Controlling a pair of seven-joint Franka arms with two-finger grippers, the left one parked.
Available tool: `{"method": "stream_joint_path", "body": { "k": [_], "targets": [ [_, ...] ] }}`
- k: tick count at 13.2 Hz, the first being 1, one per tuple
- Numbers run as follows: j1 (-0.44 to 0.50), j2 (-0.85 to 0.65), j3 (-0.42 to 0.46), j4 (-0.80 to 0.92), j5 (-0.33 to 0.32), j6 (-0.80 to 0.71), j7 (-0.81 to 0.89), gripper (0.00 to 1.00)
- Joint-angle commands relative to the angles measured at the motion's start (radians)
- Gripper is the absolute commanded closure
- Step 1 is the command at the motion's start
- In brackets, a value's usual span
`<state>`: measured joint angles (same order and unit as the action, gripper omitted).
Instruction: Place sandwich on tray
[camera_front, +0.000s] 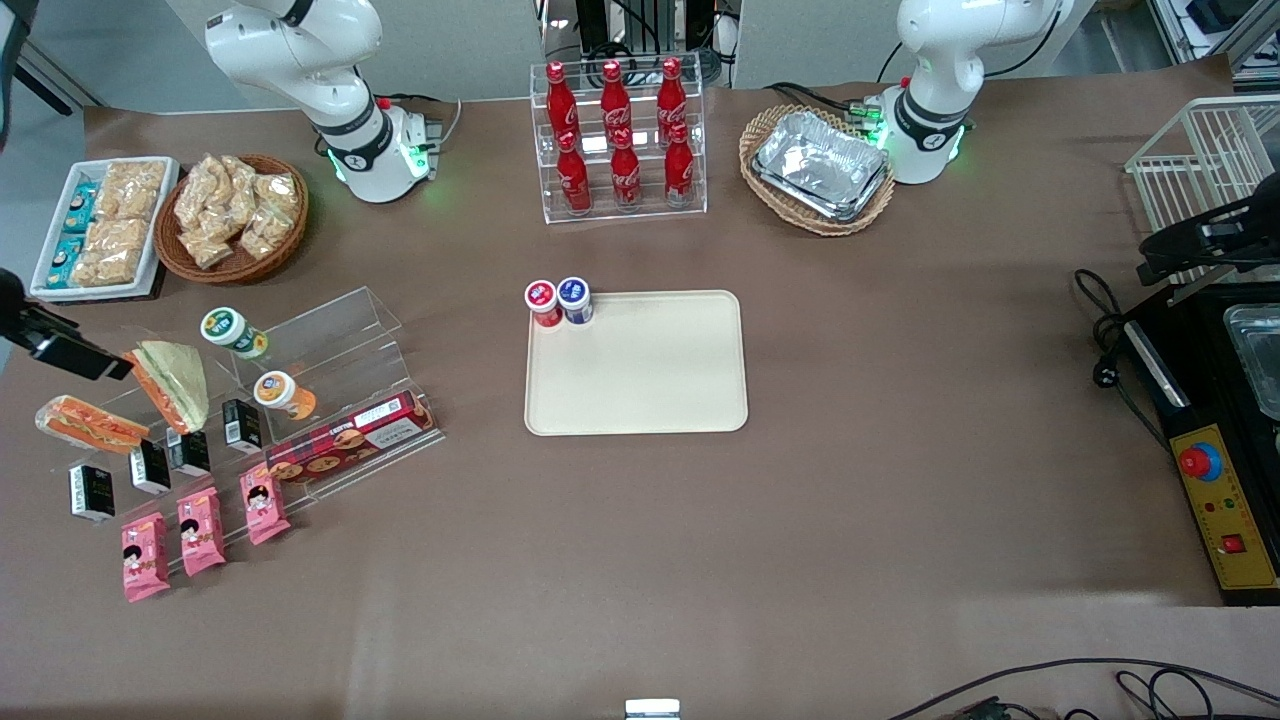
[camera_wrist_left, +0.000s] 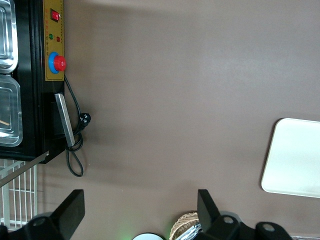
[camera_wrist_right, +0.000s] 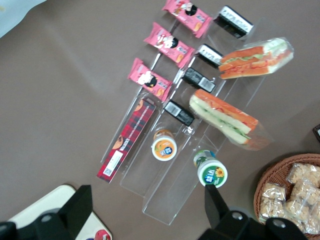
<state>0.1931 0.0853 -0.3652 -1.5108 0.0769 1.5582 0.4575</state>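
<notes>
Above sandwich (camera_wrist_right: 256, 58) display: gripper (camera_wrist_right: 147, 207)

"Where's the sandwich (camera_front: 90, 423) from your seat?"

"I see it on the stepped stand (camera_front: 330, 340), at the working arm's end of the table, just beside the bigger sandwich (camera_front: 175, 385) and well apart from the tray (camera_front: 640, 380)."

"And the tray?"

"Mid-table, nearer the front camera than the bottle rack (camera_front: 620, 140), with two cups (camera_front: 560, 300) on one of its farther corners. My gripper (camera_wrist_right: 145, 210) hangs above the stand, fingers spread wide."
</notes>
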Motion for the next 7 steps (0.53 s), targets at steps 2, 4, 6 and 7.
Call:
{"method": "stream_joint_path", "body": {
  "k": [2, 4, 6, 7],
  "targets": [
    [-0.053, 0.002, 0.003, 0.006, 0.0, -0.001, 0.094, 0.0],
    [-0.055, 0.004, 0.003, 0.006, -0.011, 0.003, 0.203, 0.0],
    [-0.058, 0.014, 0.002, 0.006, -0.026, 0.005, 0.326, 0.0],
    [-0.076, 0.017, 0.002, 0.006, -0.031, 0.006, 0.373, 0.0]
  ]
}}
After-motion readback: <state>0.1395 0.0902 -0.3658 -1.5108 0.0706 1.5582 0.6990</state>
